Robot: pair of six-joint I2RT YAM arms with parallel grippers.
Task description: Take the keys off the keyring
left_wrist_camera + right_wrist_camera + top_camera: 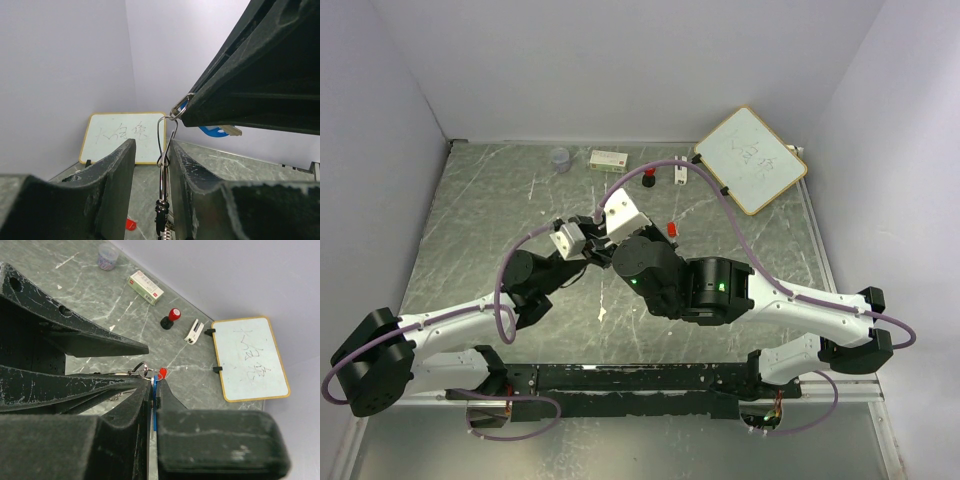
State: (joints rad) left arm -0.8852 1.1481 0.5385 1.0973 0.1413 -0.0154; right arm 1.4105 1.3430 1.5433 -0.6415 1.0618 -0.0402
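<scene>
The blue key (pixel 155 390) is pinched edge-on in my right gripper (pixel 156 382), which is shut on it; in the left wrist view the blue head (pixel 212 131) and its blade stick out below those fingers. The keyring (pixel 167 135), a thin wire loop, runs from the right gripper's tip down between the fingers of my left gripper (pixel 150 147). A dangling metal piece (pixel 163 190) lies against one left finger, with a clear gap to the other, so the left jaws stand apart. The red key (pixel 671 228) lies loose on the table just beyond both grippers.
At the back right a whiteboard (pixel 750 158) leans against the wall. In front of the back wall stand a black stamp with a red top (pixel 648 180), a small white clip-like item (pixel 681 175), a white box (pixel 608 158) and a clear cup (pixel 560 158). Walls enclose three sides.
</scene>
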